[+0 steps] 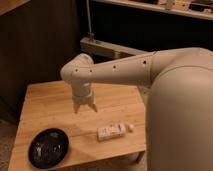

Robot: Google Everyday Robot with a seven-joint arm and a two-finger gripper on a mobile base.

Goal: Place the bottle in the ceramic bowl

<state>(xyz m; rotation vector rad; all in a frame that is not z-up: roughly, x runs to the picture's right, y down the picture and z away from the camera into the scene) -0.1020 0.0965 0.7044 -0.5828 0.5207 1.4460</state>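
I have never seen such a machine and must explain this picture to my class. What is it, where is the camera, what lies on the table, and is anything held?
The big cream shape is a robot arm, reaching in from the right. At its end the gripper, its hand, points down above the wooden table. The one camera looks down past the arm. On the table lie a whitish bottle on its side and, near the front left corner, a black ceramic bowl. Nothing is held: the bottle lies apart from the gripper.
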